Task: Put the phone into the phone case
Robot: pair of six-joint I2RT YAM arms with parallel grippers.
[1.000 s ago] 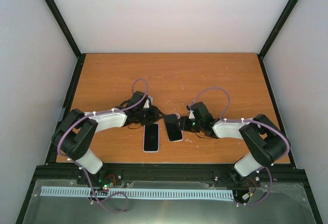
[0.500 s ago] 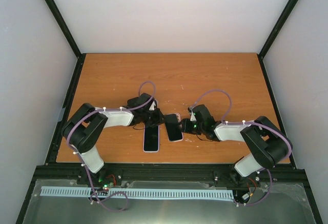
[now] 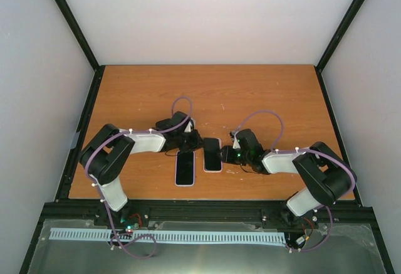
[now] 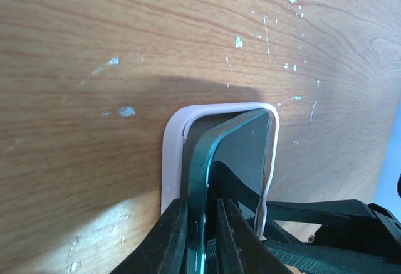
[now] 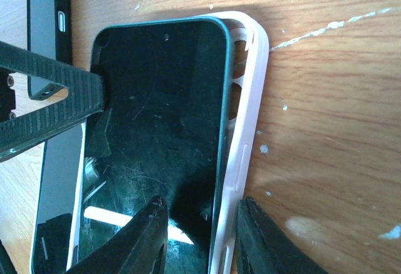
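1. Top external view: a second phone (image 3: 185, 168), dark screen up with a pale rim, lies flat on the bench (image 3: 263, 92). It is nearer the near edge than the far one, a little left of the midline, with nothing gripping it.
2. The left end effector (image 4: 202, 210) reaches in from the bench's left side, just past the far end of the second phone. Its fingers are drawn almost together, pinching one long edge of the phone (image 4: 241, 155) across its thickness. One finger is against the outer side and the other on the screen.
3. The phone, teal-rimmed and screen up, sits just right of the second phone and roughly parallel to it, about midway between the bench's left and right edges. In the left wrist view it is tilted: the pinched edge rides above the case wall, while its far end is tucked inside the rim.
4. The phone case (image 5: 252, 92), white, lies on the bench under the phone. In the right wrist view its right wall and side cutouts show beside the phone's right edge, so the phone is not seated flush there.
5. The right end effector (image 5: 202, 206) comes in from the right side at a narrow opening. Its fingers clamp the phone's right edge and the case wall together, one on the screen and one outside the wall.
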